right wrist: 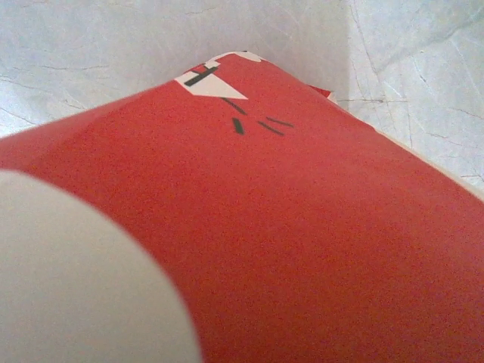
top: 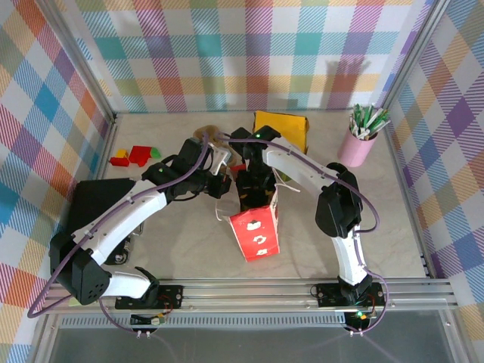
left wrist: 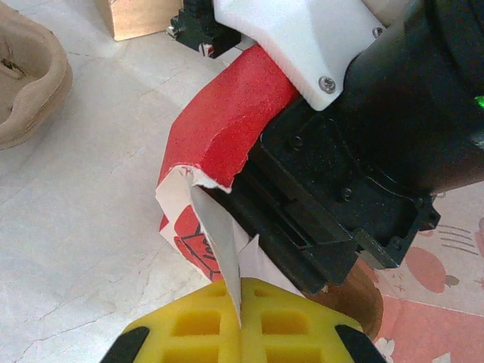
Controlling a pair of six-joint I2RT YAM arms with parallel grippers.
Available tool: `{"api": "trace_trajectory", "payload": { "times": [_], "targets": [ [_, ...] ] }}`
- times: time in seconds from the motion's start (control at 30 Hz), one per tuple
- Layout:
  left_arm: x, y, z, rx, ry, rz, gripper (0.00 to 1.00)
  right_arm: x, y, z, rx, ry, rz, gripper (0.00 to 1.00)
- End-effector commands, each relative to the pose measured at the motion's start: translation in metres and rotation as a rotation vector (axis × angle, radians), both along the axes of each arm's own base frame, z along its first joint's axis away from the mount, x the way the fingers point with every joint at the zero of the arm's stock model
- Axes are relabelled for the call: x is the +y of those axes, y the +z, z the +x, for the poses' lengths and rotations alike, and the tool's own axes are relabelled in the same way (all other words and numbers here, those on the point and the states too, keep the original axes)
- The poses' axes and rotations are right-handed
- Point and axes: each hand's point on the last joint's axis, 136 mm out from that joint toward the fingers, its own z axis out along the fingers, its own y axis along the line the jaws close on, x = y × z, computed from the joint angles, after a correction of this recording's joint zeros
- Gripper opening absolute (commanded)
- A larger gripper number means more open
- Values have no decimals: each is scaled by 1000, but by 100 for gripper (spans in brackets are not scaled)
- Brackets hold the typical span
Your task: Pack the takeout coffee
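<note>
So my left gripper (left wrist: 242, 306) is clamped shut on the torn white lip of the red paper bag (left wrist: 227, 113) — the paper edge runs straight into the seam between my yellow pads (left wrist: 274, 299), and that pull holds the mouth wide. My right gripper (top: 249, 189) is sunk into that mouth from above, with the black wrist housing jammed against the rim and the fingertips buried inside. Honestly I can't tell whether those fingers are closed on anything or let go. My right wrist camera just gets the bag's red wall up close, some marble table (right wrist: 416, 60) beyond it, and a pale blur in the corner I can't identify.

The coffee cup itself is hidden. My guess is it's down in the bag at the end of my right arm, in the fingers, but that's only a guess.

Progress-wise, the bag is mid-table and opened, and the loading step looks underway or nearly finished. What's left, as I read it — confirm the cup is seated upright, open the right fingers, back out without snagging the rim, then drop the lip with my left. The pink cup of sticks (top: 357, 147) sits well apart at the far right, and the brown cardboard tray (left wrist: 23, 76) is off to the side.
</note>
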Motion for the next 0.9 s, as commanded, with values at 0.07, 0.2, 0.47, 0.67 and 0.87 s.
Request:
{"api": "trace_trajectory", "payload": {
  "times": [0.07,0.2,0.47,0.67,0.87],
  "targets": [
    [2,-3,5,-1,-1,17,0,-5,-43,-10,121,7,-50,64],
    [1,-4,7,-3,-1,15,0,-5,-48,-11,127,11,-51,64],
    [-1,-5,12,-7,4,18,0,-4,-53,-9,128,18,-53,64],
    [-2,-3,11,-11,-5,12,0,-3,-48,-5,104,16,-46,64],
    [-2,0,13,-22,-3,14,0,-2,-46,-5,92,13,-36,65]
  ]
}}
